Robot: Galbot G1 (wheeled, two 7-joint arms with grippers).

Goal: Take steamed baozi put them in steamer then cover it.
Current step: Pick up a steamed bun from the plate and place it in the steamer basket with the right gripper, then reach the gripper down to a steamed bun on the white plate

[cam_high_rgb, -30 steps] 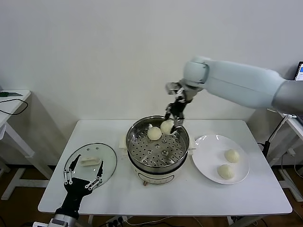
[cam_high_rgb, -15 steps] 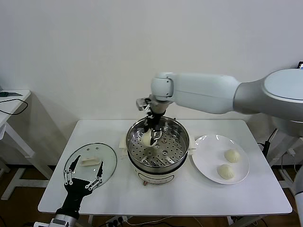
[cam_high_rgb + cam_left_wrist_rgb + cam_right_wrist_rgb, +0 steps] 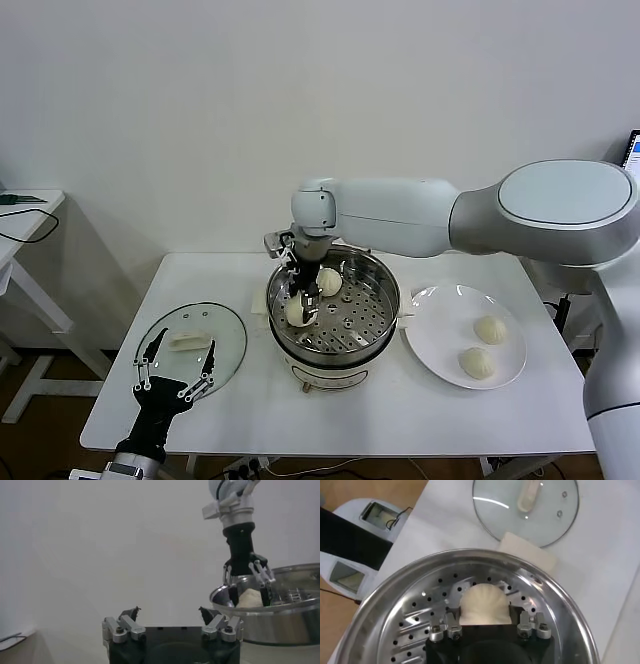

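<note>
The steamer (image 3: pixel 386 300) stands mid-table, its perforated tray showing in the right wrist view (image 3: pixel 410 620). My right gripper (image 3: pixel 297 311) (image 3: pixel 486 615) reaches down into its left side. Its pads lie against both sides of a cream baozi (image 3: pixel 297 314) (image 3: pixel 484 602) that sits low on the tray. A second baozi (image 3: pixel 329 281) lies at the back of the tray. Two more baozi (image 3: pixel 490 329) (image 3: pixel 477 363) rest on the white plate (image 3: pixel 432 340). The glass cover (image 3: pixel 228 335) (image 3: pixel 555 525) lies flat at the left. My left gripper (image 3: pixel 187 348) (image 3: pixel 169 611) hovers open over its near edge.
A white handle juts out from the steamer toward the cover. A white side table (image 3: pixel 25 215) with cables stands off to the left. From the left wrist the right gripper (image 3: pixel 248 592) and the steamer's rim (image 3: pixel 280 612) show against the wall.
My right arm carried the baozi from the back right of the steamer across to its left side and lowered it onto the tray. The left arm stayed still.
</note>
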